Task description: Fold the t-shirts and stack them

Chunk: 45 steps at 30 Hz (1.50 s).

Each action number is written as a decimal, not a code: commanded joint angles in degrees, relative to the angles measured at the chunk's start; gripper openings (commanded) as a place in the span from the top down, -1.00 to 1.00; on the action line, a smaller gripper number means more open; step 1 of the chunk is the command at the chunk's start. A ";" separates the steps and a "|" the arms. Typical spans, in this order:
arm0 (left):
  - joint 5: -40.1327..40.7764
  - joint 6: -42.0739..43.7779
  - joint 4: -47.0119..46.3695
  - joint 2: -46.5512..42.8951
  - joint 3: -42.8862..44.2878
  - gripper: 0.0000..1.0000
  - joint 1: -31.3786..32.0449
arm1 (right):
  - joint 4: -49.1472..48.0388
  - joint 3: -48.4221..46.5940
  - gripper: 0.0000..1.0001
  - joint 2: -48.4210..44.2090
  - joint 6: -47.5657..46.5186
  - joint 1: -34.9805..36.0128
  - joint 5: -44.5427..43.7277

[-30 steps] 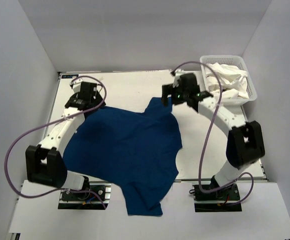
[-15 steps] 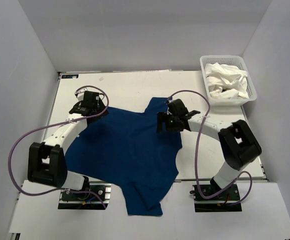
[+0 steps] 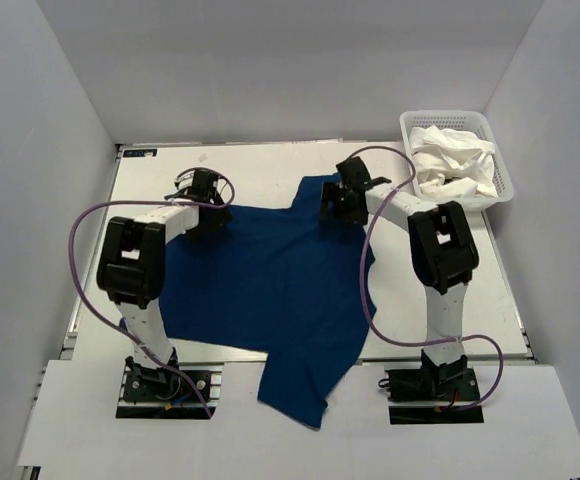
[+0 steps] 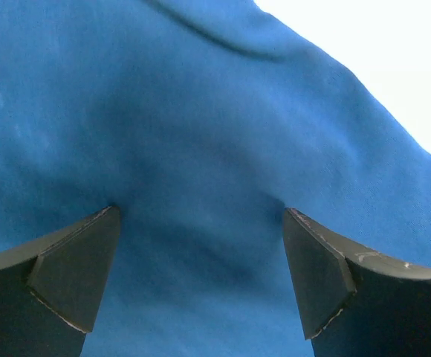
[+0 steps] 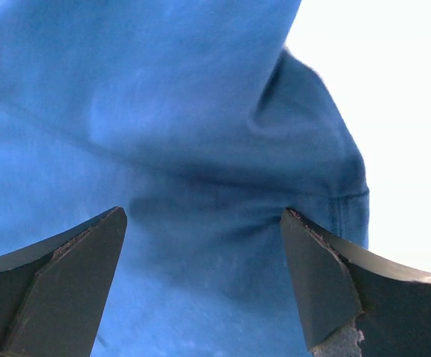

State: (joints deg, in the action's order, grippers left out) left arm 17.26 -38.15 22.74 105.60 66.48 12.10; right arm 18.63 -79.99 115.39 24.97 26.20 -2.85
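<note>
The navy blue t-shirt (image 3: 260, 290) lies spread on the white table, its lower part hanging over the near edge. My left gripper (image 3: 213, 206) is open, its fingertips pressed down on the shirt's far left part (image 4: 201, 149). My right gripper (image 3: 332, 203) is open, its fingertips pressed down on the shirt's far right part (image 5: 201, 149), close to a hem. The cloth between both pairs of fingers is dimpled. The white t-shirt (image 3: 455, 160) lies crumpled in the white lattice basket (image 3: 500, 192) at the far right.
Grey walls enclose the white table (image 3: 270, 165) on three sides. Both arms reach far out from their bases. Purple cables loop beside each arm.
Both grippers have moved to the shirt's far edge and pressed down on it. The shirt has shifted, its far edge flatter and its hanging part now slanted.
</note>
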 commanded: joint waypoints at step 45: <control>8.94 -13.45 7.59 -29.59 -21.04 -1.00 -15.52 | 9.40 24.78 -0.81 -31.45 -3.18 34.17 -12.00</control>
State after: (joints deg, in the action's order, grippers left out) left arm 27.97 -51.72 33.76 72.82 43.97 -1.08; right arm 25.10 -58.43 85.73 18.15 57.74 -12.67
